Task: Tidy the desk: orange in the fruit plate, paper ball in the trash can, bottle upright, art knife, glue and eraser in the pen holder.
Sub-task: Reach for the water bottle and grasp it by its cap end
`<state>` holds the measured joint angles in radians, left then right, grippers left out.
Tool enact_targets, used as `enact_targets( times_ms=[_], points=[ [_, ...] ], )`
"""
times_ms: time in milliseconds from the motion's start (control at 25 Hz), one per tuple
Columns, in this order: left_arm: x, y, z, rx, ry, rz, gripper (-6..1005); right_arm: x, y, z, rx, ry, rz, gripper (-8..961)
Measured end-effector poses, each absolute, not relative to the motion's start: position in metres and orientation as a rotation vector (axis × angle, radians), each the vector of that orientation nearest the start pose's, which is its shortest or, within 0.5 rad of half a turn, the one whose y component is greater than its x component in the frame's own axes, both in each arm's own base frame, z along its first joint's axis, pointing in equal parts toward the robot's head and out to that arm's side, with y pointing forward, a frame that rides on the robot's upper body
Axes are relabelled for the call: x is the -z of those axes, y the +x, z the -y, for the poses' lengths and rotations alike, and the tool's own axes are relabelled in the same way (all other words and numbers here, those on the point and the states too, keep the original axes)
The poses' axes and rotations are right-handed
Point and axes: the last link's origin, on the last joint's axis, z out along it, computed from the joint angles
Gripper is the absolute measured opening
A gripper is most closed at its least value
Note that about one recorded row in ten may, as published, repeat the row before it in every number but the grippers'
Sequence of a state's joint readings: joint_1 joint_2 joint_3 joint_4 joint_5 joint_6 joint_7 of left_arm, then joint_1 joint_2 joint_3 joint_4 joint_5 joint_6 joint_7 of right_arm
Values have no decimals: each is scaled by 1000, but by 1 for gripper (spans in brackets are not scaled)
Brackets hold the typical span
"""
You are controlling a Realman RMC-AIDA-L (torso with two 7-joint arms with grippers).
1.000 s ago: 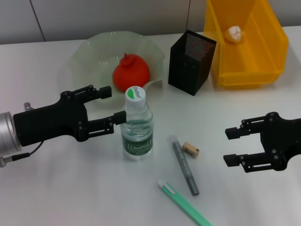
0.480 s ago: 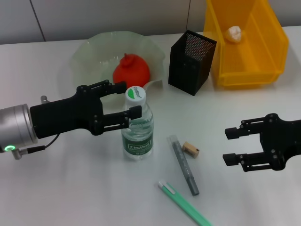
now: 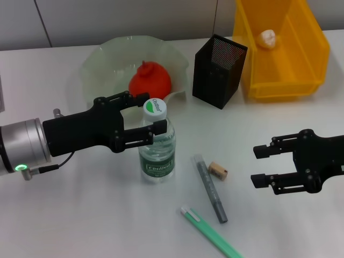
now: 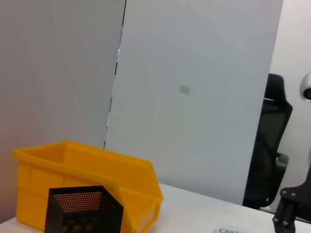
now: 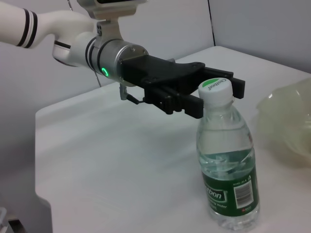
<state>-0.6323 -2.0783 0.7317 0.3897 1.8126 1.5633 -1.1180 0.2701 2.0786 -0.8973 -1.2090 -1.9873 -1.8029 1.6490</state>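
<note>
**Head view: left fingers straddle the standing bottle's neck**

Head view shows the desk carrying everything. Largest is the trash can, well beyond the right gripper's fingertips, with the paper ball lying inside it. Next is the fruit plate, just past the left gripper's far finger, holding the orange. The pen holder stands between plate and trash can, beyond both sets of fingertips.

The left gripper reaches in at the level of the bottle's cap. Its fingers are apart, one on the far side of the neck and one on the near side; whether either touches the plastic cannot be told. The bottle stands upright, cap up, below and between those fingers.

The right gripper hovers over the desk with its fingers spread, gripping nothing. Off its fingertips, towards the bottle, lie a grey pen-like stick, a green one nearer the desk's front edge, and the eraser, which sits just beside the grey stick.
</note>
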Motion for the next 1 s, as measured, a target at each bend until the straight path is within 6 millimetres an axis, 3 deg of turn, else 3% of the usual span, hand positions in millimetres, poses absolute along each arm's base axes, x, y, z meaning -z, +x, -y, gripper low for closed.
enact_targets(
  times_ms=[840,1000],
  points=[
    [46,-220,-331,967,-2762,274,734,-47,259,-275,-453,-2886,-600,638],
    [46,-221,-330,964,-2757,255,517,-45,260,-276,-463,-2889,-617,638]
  ],
)
